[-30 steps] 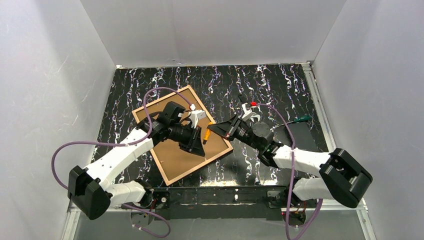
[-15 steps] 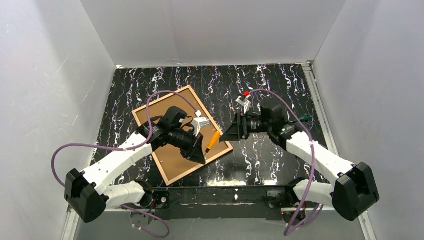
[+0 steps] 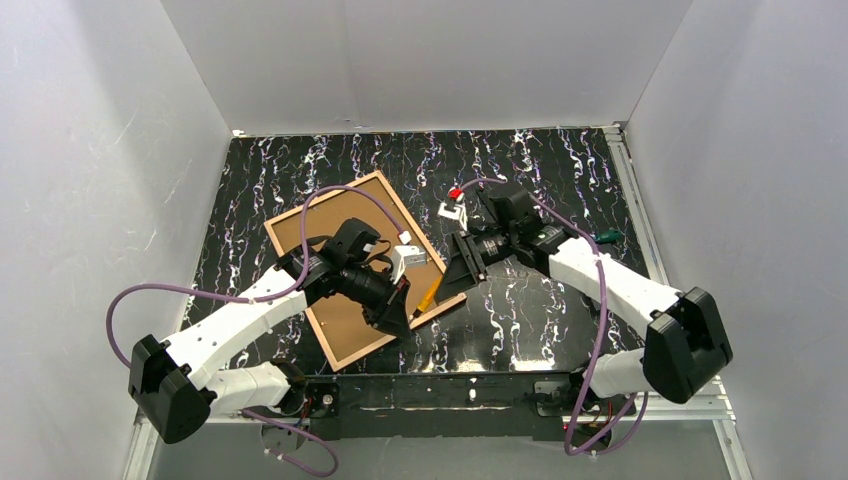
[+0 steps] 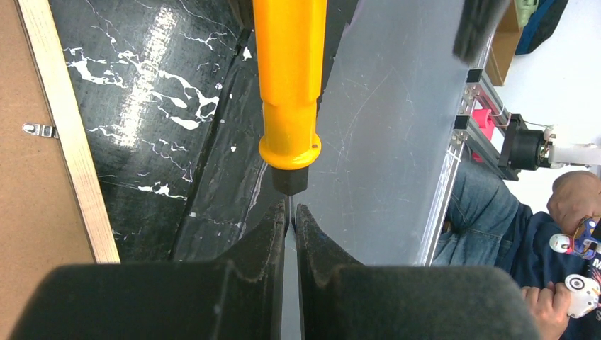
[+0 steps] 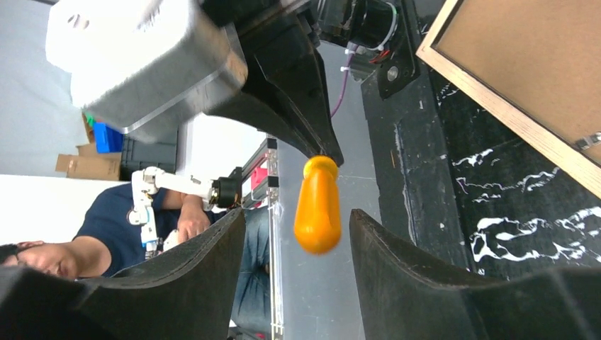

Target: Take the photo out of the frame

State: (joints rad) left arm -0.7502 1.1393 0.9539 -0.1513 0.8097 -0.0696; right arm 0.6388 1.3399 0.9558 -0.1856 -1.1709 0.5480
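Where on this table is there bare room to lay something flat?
Bare: the far strip of table between the frame and the back wall, and the far right corner up to the green-handled tool. Crowded: the middle, where the left gripper holds the orange-handled tool beside the open right gripper.
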